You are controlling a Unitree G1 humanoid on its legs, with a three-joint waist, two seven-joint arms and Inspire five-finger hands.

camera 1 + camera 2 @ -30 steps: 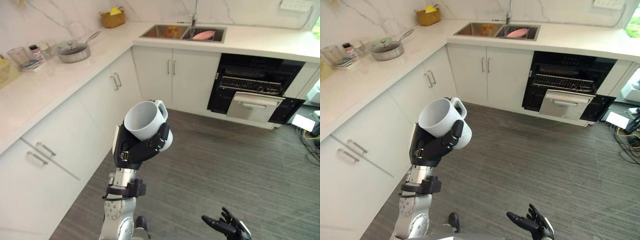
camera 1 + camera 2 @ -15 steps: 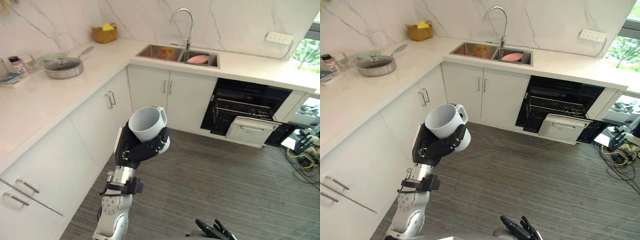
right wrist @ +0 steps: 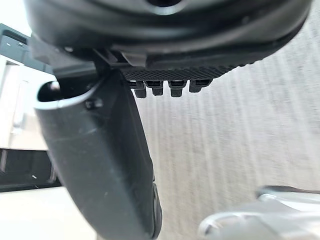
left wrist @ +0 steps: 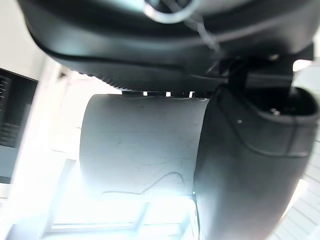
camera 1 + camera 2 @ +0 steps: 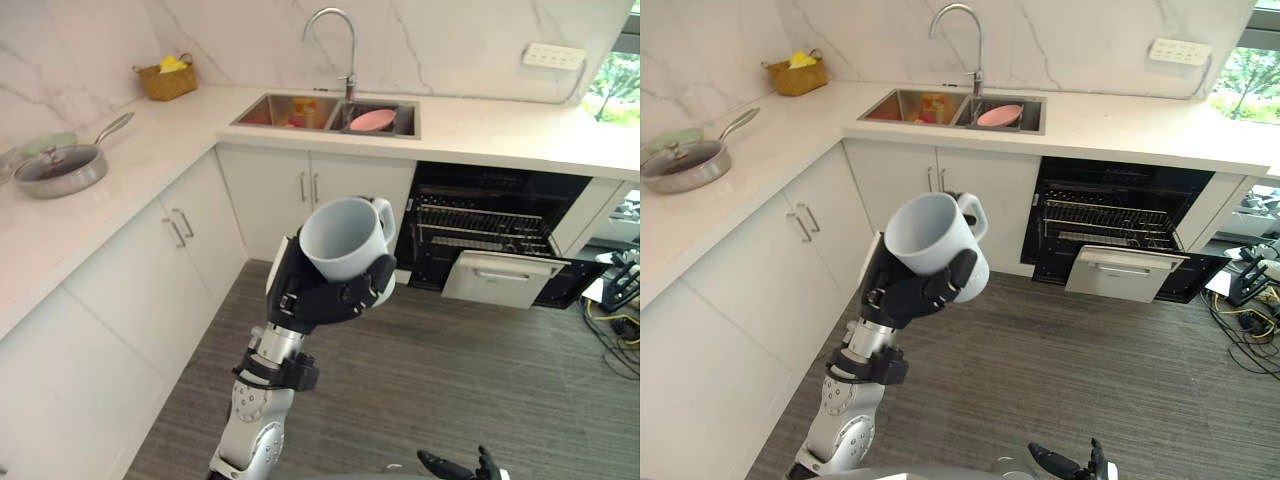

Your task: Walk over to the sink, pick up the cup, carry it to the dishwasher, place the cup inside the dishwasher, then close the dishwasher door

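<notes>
Left eye view: the cup [image 5: 345, 238], judged stiff yet breakable, is clasped round its body by the left hand [image 5: 316, 296].

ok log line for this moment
phase: carry | left robot hand: shut on cup | right robot hand: open, empty | dishwasher: door open, cup not yet in

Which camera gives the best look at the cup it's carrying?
The left eye view: the whole cup, rim, inside and handle, held in the left hand. The right eye view shows much the same. The left wrist view catches its side, very close. The right wrist view faces the floor.
</notes>
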